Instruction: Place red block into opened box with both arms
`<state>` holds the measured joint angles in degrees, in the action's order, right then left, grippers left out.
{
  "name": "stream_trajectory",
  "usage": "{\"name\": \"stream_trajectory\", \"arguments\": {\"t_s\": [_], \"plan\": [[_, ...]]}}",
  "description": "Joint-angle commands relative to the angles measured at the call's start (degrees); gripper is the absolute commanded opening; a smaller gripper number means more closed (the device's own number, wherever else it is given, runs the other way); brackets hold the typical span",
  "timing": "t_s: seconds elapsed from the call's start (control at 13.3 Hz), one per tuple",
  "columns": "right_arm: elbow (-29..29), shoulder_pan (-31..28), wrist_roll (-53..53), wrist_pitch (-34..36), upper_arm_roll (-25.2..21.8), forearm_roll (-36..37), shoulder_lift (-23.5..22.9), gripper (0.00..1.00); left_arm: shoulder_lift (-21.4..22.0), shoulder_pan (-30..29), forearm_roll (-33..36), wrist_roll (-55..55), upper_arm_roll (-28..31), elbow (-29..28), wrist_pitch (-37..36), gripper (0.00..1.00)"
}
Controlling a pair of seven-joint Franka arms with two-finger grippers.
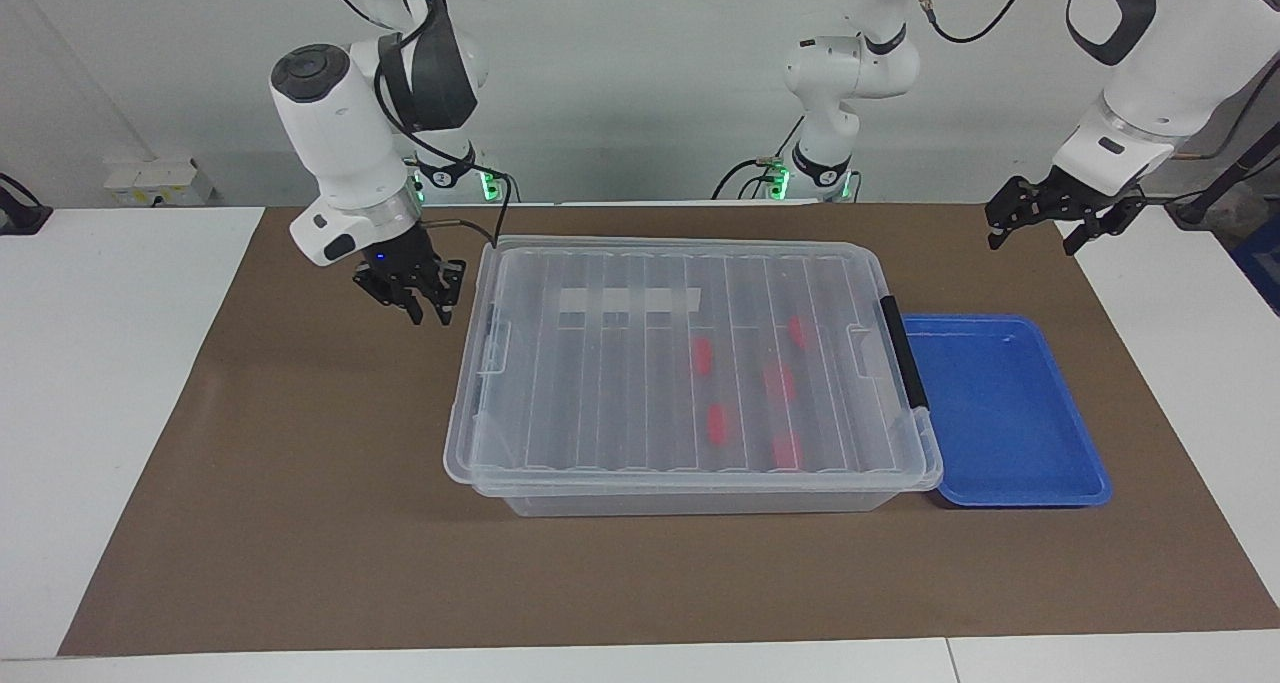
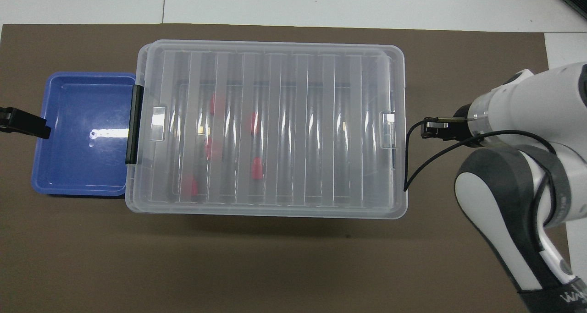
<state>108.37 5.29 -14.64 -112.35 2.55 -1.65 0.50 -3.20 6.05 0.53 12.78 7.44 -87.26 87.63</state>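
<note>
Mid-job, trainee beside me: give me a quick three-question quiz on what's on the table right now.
1. True or false: the clear box has its lid off.
2. How many red blocks show inside the box?
3. Where is the right tool? A) resting on the lid. B) beside the box's end, over the brown mat, apart from the box. C) inside the box.

Key: 1 false, the lid is on. 2 five. 3 B.
</note>
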Motion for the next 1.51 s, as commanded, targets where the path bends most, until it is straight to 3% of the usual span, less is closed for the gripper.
{"name": "stream_trajectory", "arguments": {"t_s": [0.0,0.15,0.45,0.6,0.98,1.43], "plan": [[0.18,-2.56,-3.46,2.48,0.35,4.01,2.57,0.98,1.27,1.15,0.88,-0.74,-0.06,-0.98,-0.53,1.0],[-1.83,-5.1,-3.82,4.06,0.35,4.64,2.75,0.98,1.62,2.64,0.7,-0.82,-0.06,-0.98,-0.44,1.0],[-14.65,-8.72,-3.47,14.41,0.44,5.07,-1.11,0.99,1.71,5.28,0.53,-0.83,-0.15,-1.15,0.52,1.0],[-17.48,-8.98,-3.12,16.97,0.52,5.86,-1.47,0.99,1.88,5.37,-0.52,-0.83,-0.15,-1.42,0.52,1.0],[-15.48,-9.33,-0.92,21.29,0.52,4.64,1.86,1.0,2.06,5.28,-1.85,-1.09,-0.06,-1.86,0.7,1.0],[-13.98,-9.51,1.36,20.85,0.44,2.8,2.66,1.0,2.06,5.46,-1.85,-5.4,-0.06,-1.77,1.49,1.0]]}}
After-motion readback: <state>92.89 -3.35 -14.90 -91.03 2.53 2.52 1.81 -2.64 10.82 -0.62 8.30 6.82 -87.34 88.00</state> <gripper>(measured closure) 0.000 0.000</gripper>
